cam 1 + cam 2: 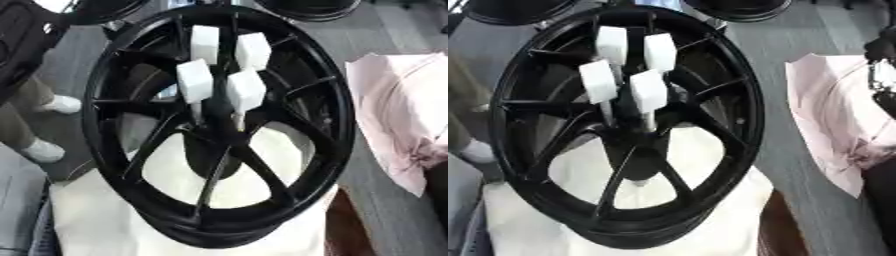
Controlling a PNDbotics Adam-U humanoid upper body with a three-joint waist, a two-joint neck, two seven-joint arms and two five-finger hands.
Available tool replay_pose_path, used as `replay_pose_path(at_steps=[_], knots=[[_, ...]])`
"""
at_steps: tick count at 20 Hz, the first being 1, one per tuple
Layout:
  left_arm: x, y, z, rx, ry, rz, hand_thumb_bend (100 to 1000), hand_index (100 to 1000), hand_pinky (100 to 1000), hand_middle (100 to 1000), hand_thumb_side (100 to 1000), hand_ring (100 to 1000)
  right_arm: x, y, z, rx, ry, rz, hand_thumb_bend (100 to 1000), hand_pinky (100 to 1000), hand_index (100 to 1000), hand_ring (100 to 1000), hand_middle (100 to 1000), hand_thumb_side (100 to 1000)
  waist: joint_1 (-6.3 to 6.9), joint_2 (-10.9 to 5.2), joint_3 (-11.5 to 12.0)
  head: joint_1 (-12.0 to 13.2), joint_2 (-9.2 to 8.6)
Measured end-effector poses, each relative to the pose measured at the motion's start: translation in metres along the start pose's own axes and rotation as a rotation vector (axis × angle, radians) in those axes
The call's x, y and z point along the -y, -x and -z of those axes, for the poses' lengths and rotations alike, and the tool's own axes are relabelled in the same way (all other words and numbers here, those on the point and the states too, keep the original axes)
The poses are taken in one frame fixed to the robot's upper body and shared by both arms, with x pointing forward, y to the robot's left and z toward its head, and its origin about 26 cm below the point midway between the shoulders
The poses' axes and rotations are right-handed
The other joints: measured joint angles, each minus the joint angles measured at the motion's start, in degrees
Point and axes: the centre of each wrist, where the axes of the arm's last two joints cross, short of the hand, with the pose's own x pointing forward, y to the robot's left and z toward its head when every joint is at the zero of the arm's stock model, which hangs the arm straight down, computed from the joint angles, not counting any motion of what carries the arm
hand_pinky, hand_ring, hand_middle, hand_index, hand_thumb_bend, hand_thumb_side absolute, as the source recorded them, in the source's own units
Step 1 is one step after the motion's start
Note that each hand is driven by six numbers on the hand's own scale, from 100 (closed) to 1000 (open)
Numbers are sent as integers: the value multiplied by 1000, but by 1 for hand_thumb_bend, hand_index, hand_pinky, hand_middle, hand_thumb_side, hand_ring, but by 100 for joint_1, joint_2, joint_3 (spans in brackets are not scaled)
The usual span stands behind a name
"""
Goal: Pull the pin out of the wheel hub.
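Note:
A black spoked wheel hub (219, 125) lies tilted on a white cloth (96, 220). Several pins with white block heads (195, 79) stand close together out of its centre, on thin pale shafts (238, 120). No hand touches the pins or the wheel. At the right edge of the right eye view a black part with a pale piece (883, 75) shows above the pink cloth, well away from the wheel; it looks like my right hand. A bulky black shape (22, 45) fills the upper left corner; I see no hand on it.
A crumpled pink cloth (398, 115) lies right of the wheel on the grey floor. Two more black rims (737, 9) show at the top edge. A person's legs in white shoes (44, 149) stand at the left.

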Motion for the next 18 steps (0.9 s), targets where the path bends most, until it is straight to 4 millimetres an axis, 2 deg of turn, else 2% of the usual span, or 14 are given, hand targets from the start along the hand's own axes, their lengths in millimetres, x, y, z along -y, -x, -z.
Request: replay_pose_path(at_steps=[4, 10, 13, 18], knots=[[-2, -20, -3, 35, -1, 19, 100, 810, 661, 670, 948, 634, 0, 0, 0, 0, -1, 0, 100, 684, 668, 672, 568, 224, 14, 0, 10, -6, 0], [-2, -51, -14, 46, -68, 40, 100, 812, 669, 680, 913, 637, 0, 0, -1, -3, -1, -1, 100, 684, 668, 673, 568, 228, 31, 0, 33, -24, 0], [2, -62, -18, 20, -83, 58, 100, 815, 680, 683, 822, 638, 1, 1, -2, -6, -1, -2, 100, 684, 669, 673, 569, 233, 33, 0, 49, -25, 0], [9, -75, -25, -70, -93, 92, 100, 825, 669, 679, 769, 623, 1, 1, -2, -7, 0, -4, 100, 685, 669, 674, 569, 237, 51, 19, 84, -25, 0]])
